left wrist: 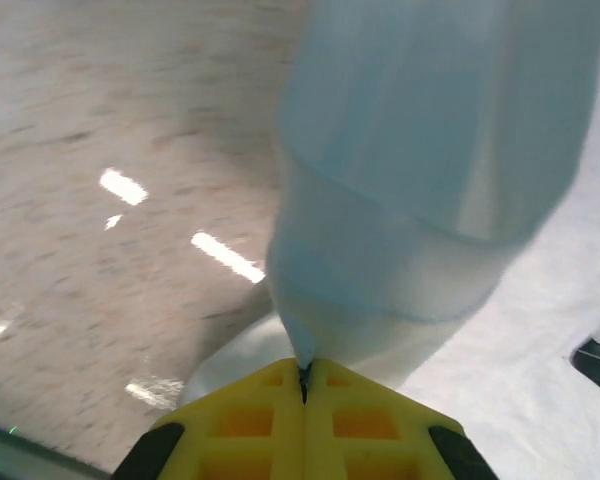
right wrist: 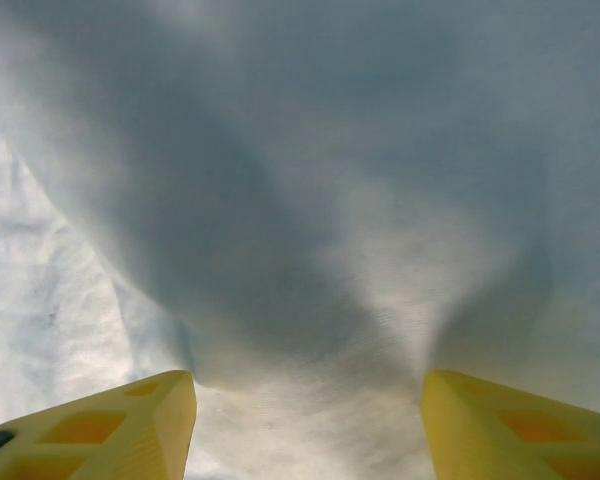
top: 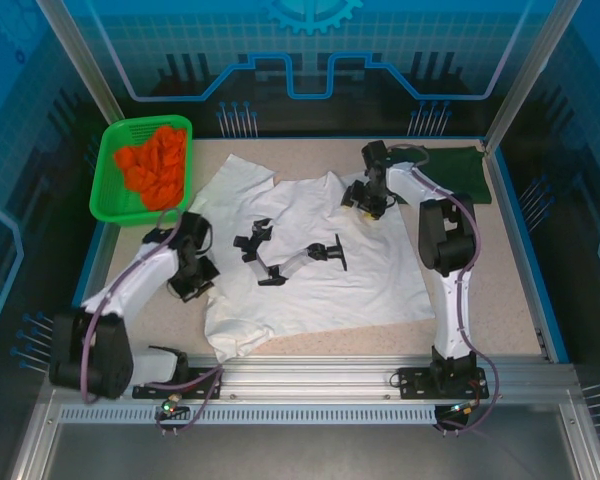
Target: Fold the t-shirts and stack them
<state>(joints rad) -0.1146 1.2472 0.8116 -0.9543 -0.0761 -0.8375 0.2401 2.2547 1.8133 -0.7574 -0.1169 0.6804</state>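
Observation:
The white t-shirt (top: 370, 275) lies spread on the table, a black print at its middle. At its left edge my left gripper (top: 201, 287) is shut on a fold of the white cloth (left wrist: 430, 150), the yellow fingertips meeting on it (left wrist: 303, 368). My right gripper (top: 366, 207) is down on the shirt's far right part, near the bottom hem. Its yellow fingers (right wrist: 140, 420) stand wide apart and open, with white cloth (right wrist: 300, 200) bulging between them (right wrist: 308, 385). The dark green t-shirt (top: 460, 165) lies folded at the back right corner.
A green mesh basket (top: 105, 170) holding orange cloth (top: 155, 165) sits at the back left. Bare tan tabletop (top: 490, 290) shows right of the white shirt and along its near edge. Frame posts and a blue rim border the table.

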